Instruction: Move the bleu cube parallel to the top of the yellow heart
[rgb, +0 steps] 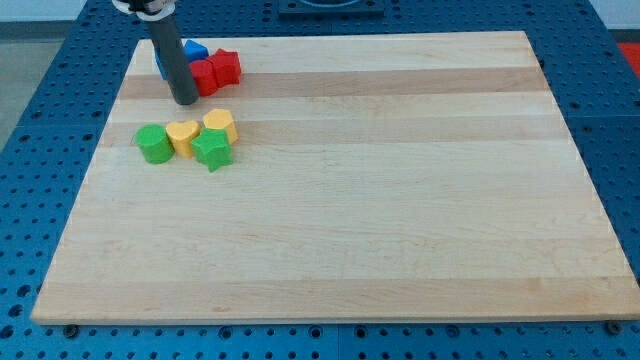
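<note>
My tip (185, 101) rests on the board at the view's top left, just below the blue blocks. A blue block (195, 49) peeks out to the right of the rod, and a sliver of blue (158, 62) shows on its left; their shapes are mostly hidden by the rod. The yellow heart (182, 135) lies below my tip, between a green round block (153, 143) and a green star (213, 150). A second yellow block (220, 125) sits to the heart's upper right.
Two red blocks (216, 71) sit right of the rod, touching the blue one. The wooden board (400, 200) lies on a blue perforated table (40, 120).
</note>
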